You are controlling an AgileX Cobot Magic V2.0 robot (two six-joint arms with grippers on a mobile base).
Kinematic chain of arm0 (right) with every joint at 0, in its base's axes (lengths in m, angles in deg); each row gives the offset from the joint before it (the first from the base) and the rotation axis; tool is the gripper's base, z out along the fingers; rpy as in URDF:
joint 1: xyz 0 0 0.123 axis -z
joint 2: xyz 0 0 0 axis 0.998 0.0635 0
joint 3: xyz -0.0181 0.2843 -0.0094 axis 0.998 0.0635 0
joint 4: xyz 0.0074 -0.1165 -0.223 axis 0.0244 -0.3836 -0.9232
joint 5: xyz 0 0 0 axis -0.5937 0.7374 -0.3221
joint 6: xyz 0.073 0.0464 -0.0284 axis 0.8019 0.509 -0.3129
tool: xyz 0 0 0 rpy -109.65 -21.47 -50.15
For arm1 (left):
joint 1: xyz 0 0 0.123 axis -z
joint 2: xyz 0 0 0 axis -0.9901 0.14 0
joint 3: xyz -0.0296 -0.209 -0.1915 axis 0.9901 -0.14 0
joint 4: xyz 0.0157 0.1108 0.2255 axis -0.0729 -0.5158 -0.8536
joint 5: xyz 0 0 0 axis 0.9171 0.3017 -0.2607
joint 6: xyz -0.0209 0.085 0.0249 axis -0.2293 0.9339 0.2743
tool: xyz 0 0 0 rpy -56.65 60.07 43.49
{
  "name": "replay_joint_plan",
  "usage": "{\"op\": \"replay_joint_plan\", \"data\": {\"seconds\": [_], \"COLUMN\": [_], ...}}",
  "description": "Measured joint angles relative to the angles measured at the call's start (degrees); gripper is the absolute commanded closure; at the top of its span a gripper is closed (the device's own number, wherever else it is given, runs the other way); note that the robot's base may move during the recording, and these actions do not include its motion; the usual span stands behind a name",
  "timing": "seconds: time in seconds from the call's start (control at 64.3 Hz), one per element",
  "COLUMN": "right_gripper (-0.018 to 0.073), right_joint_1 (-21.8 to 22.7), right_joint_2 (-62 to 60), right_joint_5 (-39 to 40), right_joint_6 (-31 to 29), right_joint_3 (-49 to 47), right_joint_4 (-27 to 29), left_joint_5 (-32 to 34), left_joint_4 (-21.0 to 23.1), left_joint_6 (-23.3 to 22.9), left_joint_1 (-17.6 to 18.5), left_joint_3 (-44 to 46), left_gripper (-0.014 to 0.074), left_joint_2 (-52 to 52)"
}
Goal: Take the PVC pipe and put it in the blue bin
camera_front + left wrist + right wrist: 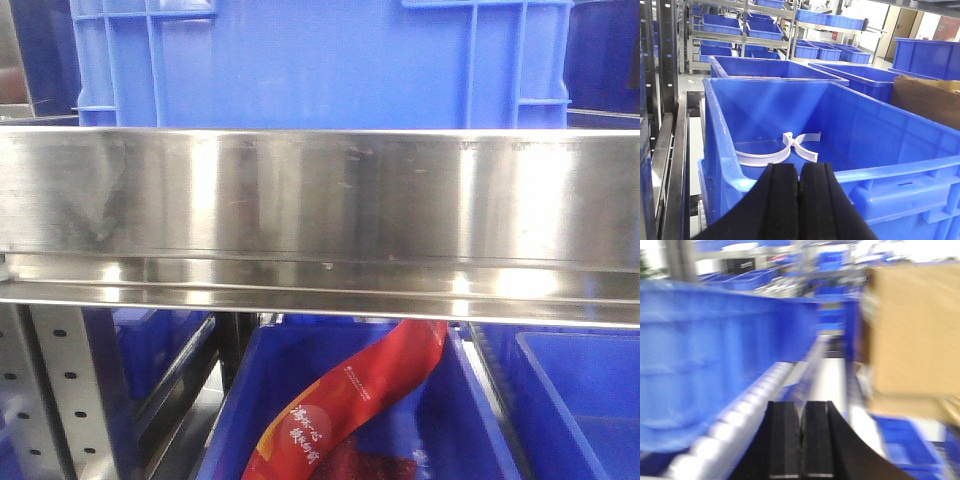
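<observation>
Your left gripper (799,200) is closed and empty above the near rim of the large blue plastic bin (880,175), where slim off-white curved PVC pipe pieces (765,154) lie, right gripper (801,445) also pinched shut on nothing, so next open wide and descend.

off-white PVC pipe (761,155), blue bin (880,175); black tool (799,200), brown carton (910,330)
</observation>
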Motion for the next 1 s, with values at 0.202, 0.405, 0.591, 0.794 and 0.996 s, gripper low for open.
{"op": "replay_joint_plan", "data": {"seconds": [0.202, 0.405, 0.591, 0.794, 0.996], "right_gripper": [0.0727, 0.0727, 0.0727, 0.0727, 0.0727], "right_joint_1": [4.71, 5.87, 5.87, 5.87, 5.87], "right_joint_2": [-6.32, -6.75, -6.75, -6.75, -6.75], "right_joint_5": [0.06, -0.16, 0.1, 0.21, 0.41], "right_joint_6": [0.0, 0.0, 0.12, 0.12, 0.12], "right_joint_3": [4.66, 4.66, 4.66, 4.66, 4.66], "right_joint_4": [-0.11, -1.05, -1.31, -1.31, -1.31], "left_joint_5": [0.0, 0.0, 0.0, 0.0, 0.0], "left_joint_4": [0.0, 0.0, 0.0, 0.0, 0.0], "left_joint_6": [0.0, 0.0, 0.0, 0.0, 0.0], "left_joint_1": [0.0, 0.0, 0.0, 0.0, 0.0], "left_joint_3": [0.0, -0.13, -0.25, -0.25, -0.25], "left_gripper": [0.0707, 0.0707, 0.0707, 0.0707, 0.0707], "left_joint_2": [0.0, -0.09, -0.09, -0.09, -0.09]}}
